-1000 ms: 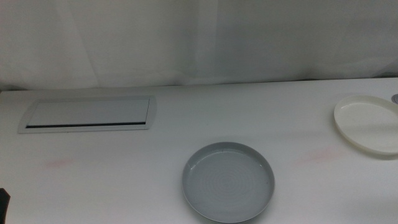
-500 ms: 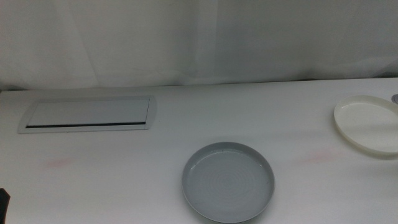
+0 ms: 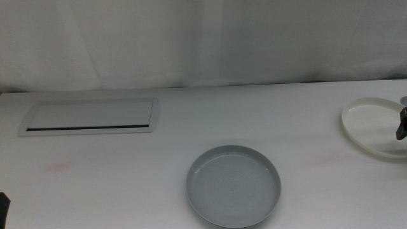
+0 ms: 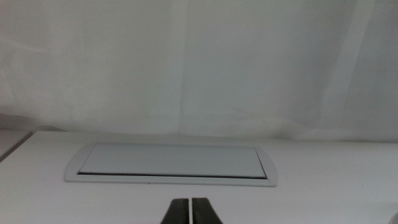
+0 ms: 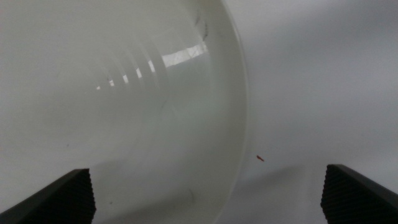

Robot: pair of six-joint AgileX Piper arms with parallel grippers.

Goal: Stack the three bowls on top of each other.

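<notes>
The grey bowl point(image 3: 233, 186) sits at the table's front middle. The cream-white bowl point(image 3: 374, 127) lies at the right edge, partly cut off. My right gripper point(image 3: 402, 124) shows only as a dark tip over that bowl's right side. In the right wrist view it point(image 5: 208, 196) is open wide, close above the cream-white bowl point(image 5: 124, 106), with the bowl's rim between the jaws. My left gripper point(image 4: 191, 211) is shut and empty, and shows as a dark bit at the front left corner point(image 3: 3, 203). The mint green bowl is out of view.
A flat white panel with a dark slot point(image 3: 92, 116) lies at the back left; it also shows in the left wrist view point(image 4: 171, 163). A white curtain hangs behind the table. Faint pink marks are on the tabletop.
My right gripper has come into the middle view at the right edge, over the cream-white bowl. The bowls and the left gripper have not moved.
</notes>
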